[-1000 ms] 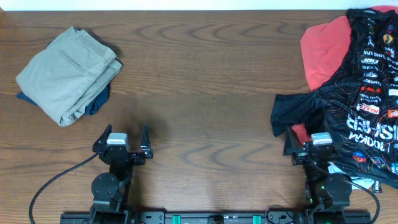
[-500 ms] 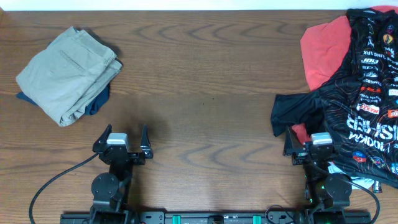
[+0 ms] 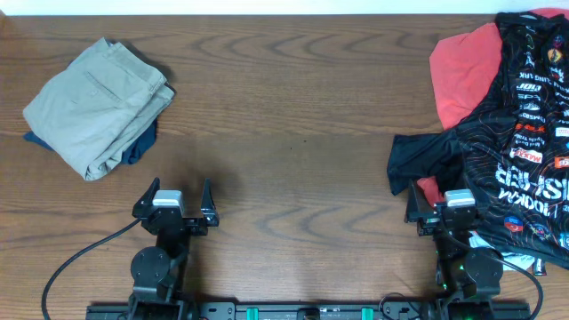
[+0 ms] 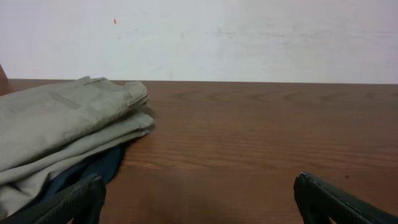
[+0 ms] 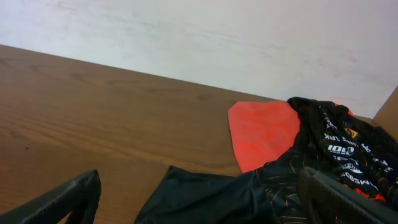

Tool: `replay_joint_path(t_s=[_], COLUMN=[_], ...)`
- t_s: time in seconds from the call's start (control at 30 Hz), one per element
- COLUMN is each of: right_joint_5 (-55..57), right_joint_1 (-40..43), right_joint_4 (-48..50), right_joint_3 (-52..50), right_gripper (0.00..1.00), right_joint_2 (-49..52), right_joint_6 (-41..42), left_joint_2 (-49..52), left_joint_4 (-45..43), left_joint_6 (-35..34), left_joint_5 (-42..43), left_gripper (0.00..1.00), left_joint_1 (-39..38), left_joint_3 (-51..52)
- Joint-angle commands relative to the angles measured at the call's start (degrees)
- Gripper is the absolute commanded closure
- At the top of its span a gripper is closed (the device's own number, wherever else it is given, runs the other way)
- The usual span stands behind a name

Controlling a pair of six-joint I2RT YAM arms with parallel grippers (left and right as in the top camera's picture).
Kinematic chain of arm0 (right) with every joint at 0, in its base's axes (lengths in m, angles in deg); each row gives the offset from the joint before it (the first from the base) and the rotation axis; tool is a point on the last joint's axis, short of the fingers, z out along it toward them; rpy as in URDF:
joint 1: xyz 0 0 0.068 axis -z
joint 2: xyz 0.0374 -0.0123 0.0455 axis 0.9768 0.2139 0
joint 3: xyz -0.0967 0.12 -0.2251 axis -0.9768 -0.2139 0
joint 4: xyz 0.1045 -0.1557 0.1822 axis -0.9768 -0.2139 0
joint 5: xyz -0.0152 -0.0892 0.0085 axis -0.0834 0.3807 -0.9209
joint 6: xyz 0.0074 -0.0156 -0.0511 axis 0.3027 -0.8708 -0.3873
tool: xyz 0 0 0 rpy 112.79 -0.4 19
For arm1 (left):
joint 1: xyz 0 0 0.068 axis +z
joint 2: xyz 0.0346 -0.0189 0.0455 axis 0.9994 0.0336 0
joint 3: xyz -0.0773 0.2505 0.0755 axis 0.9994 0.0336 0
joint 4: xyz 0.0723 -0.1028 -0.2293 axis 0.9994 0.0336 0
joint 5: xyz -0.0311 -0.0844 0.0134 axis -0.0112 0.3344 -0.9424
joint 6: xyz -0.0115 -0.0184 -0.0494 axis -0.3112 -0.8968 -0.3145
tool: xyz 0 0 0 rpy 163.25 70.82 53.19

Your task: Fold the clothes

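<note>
Here we see the black jersey (image 3: 524, 133) heaped on the surface (image 3: 302, 107).
Right claw (image 3: 444, 208) spread just beside it; left claw (image 3: 177, 195) spread, well apart.

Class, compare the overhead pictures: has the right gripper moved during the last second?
No. The right gripper stays at the same spot beside the black jersey.

My left hand (image 3: 180, 188) and right hand (image 3: 443, 200) are matte black, each with a silver-grey block behind two tapered fingers (image 4: 336, 202); a black cable (image 3: 62, 267) trails off my left arm (image 3: 153, 267).
</note>
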Motion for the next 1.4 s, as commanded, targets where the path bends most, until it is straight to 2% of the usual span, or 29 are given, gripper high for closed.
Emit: replay_joint_path(t_s=[0.0, 0.67, 0.8, 0.93, 1.17, 1.37], right_joint_5=[0.0, -0.9, -0.9, -0.9, -0.8, 1.4], right_joint_1=[0.6, 0.6, 0.6, 0.6, 0.6, 0.6], right_joint_4=[-0.2, -0.2, 0.0, -0.2, -3.5, -7.7], right_joint_3=[-0.1, -0.1, -0.1, 0.0, 3.5, 12.6], right_gripper=[0.01, 0.01, 0.01, 0.01, 0.01, 0.01], right_joint_2=[0.0, 0.0, 0.0, 0.1, 3.0, 14.1], right_joint_6=[0.1, 0.2, 4.7, 9.8, 9.7, 9.1], left_joint_2=[-0.3, -0.3, -0.3, -0.3, 4.5, 17.1], left_joint_4=[2.5, 2.5, 2.4, 2.9, 9.1, 17.2], left_joint_6=[1.0, 1.0, 0.3, -4.4, -4.9, -4.9], left_joint_5=[-0.9, -0.9, -0.9, -0.4, 1.3, 4.2], left_gripper=[0.02, 0.02, 0.02, 0.02, 0.02, 0.02], left_joint_1=[0.3, 0.3, 0.3, 0.3, 0.3, 0.3], left_joint_3=[0.9, 0.9, 0.9, 0.4, -7.6, -20.6])
